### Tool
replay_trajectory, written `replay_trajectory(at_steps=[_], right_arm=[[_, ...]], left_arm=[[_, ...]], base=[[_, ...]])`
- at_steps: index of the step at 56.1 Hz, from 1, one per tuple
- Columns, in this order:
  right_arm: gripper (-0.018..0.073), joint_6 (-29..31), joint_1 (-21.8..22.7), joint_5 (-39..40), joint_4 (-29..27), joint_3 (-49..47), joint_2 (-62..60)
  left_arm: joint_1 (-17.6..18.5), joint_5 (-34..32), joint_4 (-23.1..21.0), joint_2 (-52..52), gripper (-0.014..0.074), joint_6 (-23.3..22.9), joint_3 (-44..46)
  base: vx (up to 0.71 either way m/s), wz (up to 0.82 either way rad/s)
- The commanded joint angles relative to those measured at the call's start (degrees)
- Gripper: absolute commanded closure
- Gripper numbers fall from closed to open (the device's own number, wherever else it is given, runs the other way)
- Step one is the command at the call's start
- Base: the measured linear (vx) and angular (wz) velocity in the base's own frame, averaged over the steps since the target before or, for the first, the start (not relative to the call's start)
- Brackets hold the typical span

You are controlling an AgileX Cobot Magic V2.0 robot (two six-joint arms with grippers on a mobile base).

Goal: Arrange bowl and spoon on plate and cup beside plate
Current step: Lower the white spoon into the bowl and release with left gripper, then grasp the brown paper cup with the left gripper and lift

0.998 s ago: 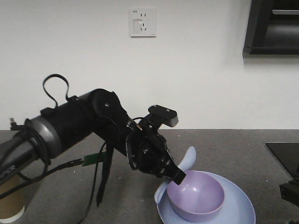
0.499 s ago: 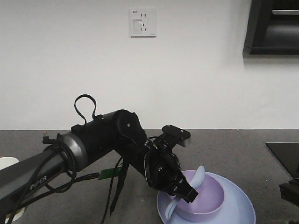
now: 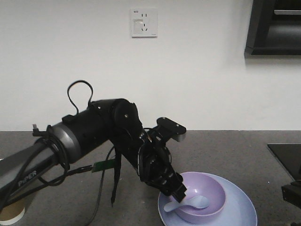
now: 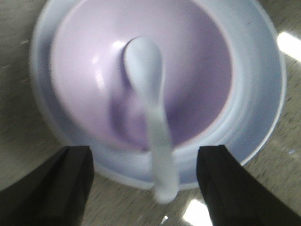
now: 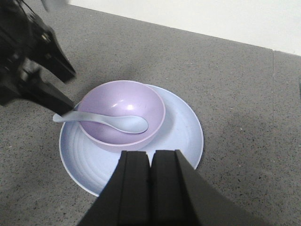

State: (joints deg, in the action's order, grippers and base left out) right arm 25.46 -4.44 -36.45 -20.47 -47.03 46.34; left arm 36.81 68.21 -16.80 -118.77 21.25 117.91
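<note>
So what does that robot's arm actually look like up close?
The left arm is a chunky black tube with a silver-grey section carrying white lettering. Black cables loop off it, a small green circuit board hangs beneath, and a grey-capped box sits by the wrist. The left gripper and right gripper have plain black wedge-shaped fingers.

The lavender bowl (image 5: 122, 101) is seated upright on the pale plate (image 5: 181, 132). The spoon (image 5: 127, 123) is laid inside, its handle propped over the rim. The brown cup (image 3: 11, 213) is seen well apart.
</note>
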Motion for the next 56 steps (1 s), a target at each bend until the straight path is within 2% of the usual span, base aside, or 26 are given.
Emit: replay_trajectory(at_steps=[1,9,13,16,23,38,48,56], right_arm=[[0.0568,0.18,0.3,4.25,-0.74,-1.62,-0.44],[0.0568,0.18,0.3,4.25,-0.62,-1.62,-0.44],[0.0568,0.18,0.3,4.25,-0.62,-1.62,-0.44],[0.0568,0.23,0.3,4.25,-0.62,-1.62,-0.44],[0.0568,0.23,0.3,4.25,-0.62,-1.62,-0.39],[0.0568,0.23,0.3,4.3,-0.67,-1.62,-0.39],[0.0568,0.18,0.3,4.3,-0.78,-1.62,-0.39],[0.0568,0.18,0.3,4.37,-0.83,-1.62,-0.15]], left_arm=[[0.06,2.92,8.51,6.57,0.0006,-5.08,4.42],[0.06,3.67,24.48,11.5,0.0006,-12.89,4.65],[-0.13,3.67,30.27,13.97,0.0006,-14.71,4.6],[-0.94,3.67,32.57,15.66,0.0006,-15.31,4.26],[-4.84,3.67,33.4,19.82,0.0006,-15.5,0.69],[-17.77,3.51,33.76,26.52,0.0006,-13.98,-11.91],[-22.49,2.11,33.6,26.6,0.0006,-13.8,-18.63],[-24.62,-0.08,31.92,26.6,0.0006,-13.37,-24.06]], base=[[0.0,0.0],[0.0,0.0],[0.0,0.0],[0.0,0.0],[0.0,0.0],[0.0,0.0],[0.0,0.0],[0.0,0.0]])
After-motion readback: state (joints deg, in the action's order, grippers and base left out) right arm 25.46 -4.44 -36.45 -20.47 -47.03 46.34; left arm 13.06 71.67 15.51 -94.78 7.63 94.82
